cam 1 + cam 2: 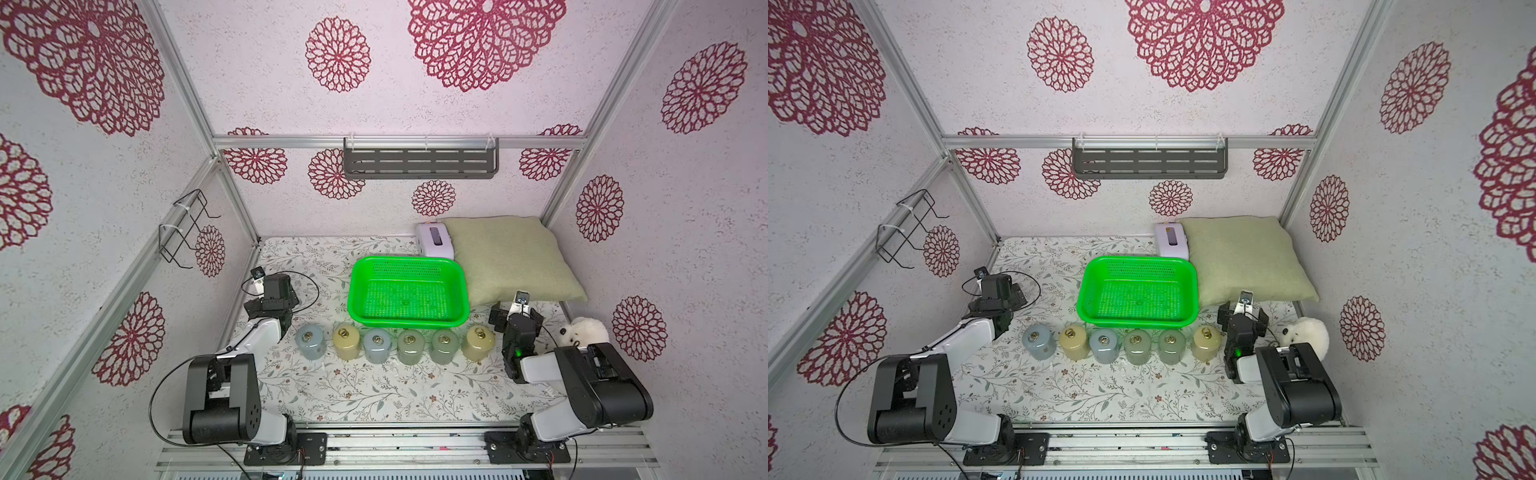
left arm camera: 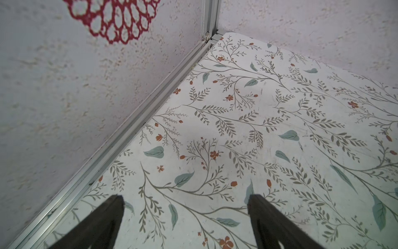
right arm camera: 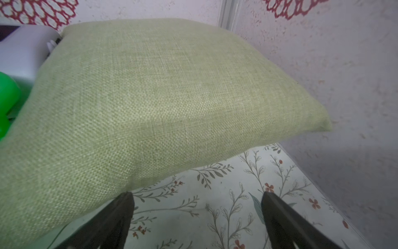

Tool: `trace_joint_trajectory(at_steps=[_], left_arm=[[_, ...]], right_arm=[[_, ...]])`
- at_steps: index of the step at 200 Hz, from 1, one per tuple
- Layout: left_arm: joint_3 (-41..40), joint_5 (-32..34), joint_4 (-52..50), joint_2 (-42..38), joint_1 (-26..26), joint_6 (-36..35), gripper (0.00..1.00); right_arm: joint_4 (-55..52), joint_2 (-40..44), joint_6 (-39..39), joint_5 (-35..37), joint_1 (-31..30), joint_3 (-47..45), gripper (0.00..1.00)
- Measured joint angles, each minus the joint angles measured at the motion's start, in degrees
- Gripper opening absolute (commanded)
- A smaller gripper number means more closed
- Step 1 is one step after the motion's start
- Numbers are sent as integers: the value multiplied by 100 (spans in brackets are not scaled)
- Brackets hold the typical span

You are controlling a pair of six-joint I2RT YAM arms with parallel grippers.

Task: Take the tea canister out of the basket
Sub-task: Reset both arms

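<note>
Enclosure seen from above: pale, rough-textured walls printed with crimson lace-like rosettes meet at aluminium frame posts, and a horizontal rail crosses the back wall. A dark grey slotted shelf hangs from that rail, and a black wire rack is tied with white straps to the slanting rail on the left wall. The floor is a white sheet patterned with grey-green sprigs and small rust flowers, under soft, even light. An olive-green cushion lies in its far right corner, and slotted aluminium rails run along the near edge.
</note>
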State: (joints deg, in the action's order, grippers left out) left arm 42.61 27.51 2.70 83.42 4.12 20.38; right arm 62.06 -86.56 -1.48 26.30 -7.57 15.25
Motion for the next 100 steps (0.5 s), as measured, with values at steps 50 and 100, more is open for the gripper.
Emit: trace_joint_trajectory(at_steps=[50, 100], left_arm=[[-763, -221, 1565, -22, 195, -520, 97], [-1370, -649, 2955, 127, 426, -636, 97]], right_arm=[[1167, -85, 44, -616, 118, -424, 99], [1917, -201, 44, -715, 133, -820, 99]])
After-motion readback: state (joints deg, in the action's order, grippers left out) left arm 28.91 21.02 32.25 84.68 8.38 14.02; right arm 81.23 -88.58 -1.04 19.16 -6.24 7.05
